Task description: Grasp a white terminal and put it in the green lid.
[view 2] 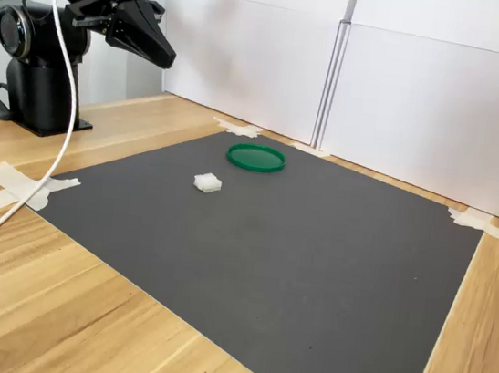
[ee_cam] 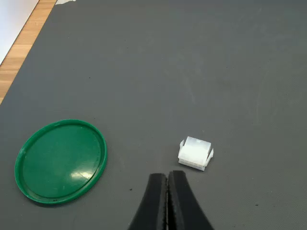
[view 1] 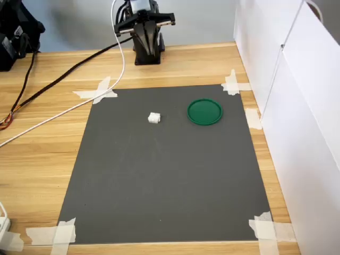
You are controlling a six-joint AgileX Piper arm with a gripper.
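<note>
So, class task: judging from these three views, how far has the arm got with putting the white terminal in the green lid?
Nothing is done yet. The white terminal lies on the dark mat, apart from the green lid, which holds nothing. The gripper is shut and holds nothing, raised near the arm's base in the second exterior view. All steps are left: open, descend, grasp the terminal, carry it to the lid, release.

White terminal (ee_cam: 195, 153): plastic, slightly translucent, smooth with soft sheen. Green lid (ee_cam: 61, 161): plastic, glossy, light glints on flat face. Mat (view 1: 170, 175): dark grey, matt, faintly scuffed, looked like paper or thin sheet. Table (view 1: 48, 159): wood, pale, visible grain, satin finish. Tape strips (view 1: 96, 91): papery, matt, wrinkled. Gripper (ee_cam: 167, 203) fingers: black, smooth, dull sheen. Cable (view 2: 36, 168): white, smooth plastic sheath. Side panels (view 2: 446, 93): white, matt, smooth.
</note>
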